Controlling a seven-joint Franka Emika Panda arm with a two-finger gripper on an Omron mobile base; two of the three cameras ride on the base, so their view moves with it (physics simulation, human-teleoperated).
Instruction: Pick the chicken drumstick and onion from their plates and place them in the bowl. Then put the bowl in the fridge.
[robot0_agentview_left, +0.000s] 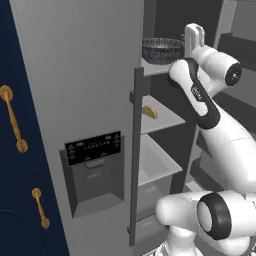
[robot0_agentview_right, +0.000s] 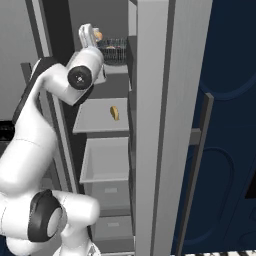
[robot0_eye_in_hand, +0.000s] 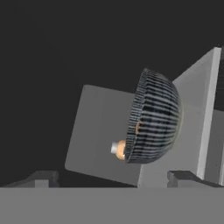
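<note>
In the left base view, navy cabinets with gold handles (robot0_agentview_left: 14, 120) are sitting at the far left, beside the fridge (robot0_agentview_left: 80, 100) door with its dark dispenser panel (robot0_agentview_left: 93, 148). Right of the door's edge, the bowl (robot0_agentview_left: 162, 50) is resting on a high fridge shelf (robot0_agentview_left: 155, 67), its contents hard to make out. A small yellow item (robot0_agentview_left: 149, 112), too small to identify, is lying on the shelf below. The arm is hiding the fridge's right side. In the hand view, something orange is peeking over the bowl's rim, and the gripper (robot0_eye_in_hand: 111, 178) is standing with its fingertips (robot0_eye_in_hand: 41, 178) wide apart, short of the bowl and holding nothing.
</note>
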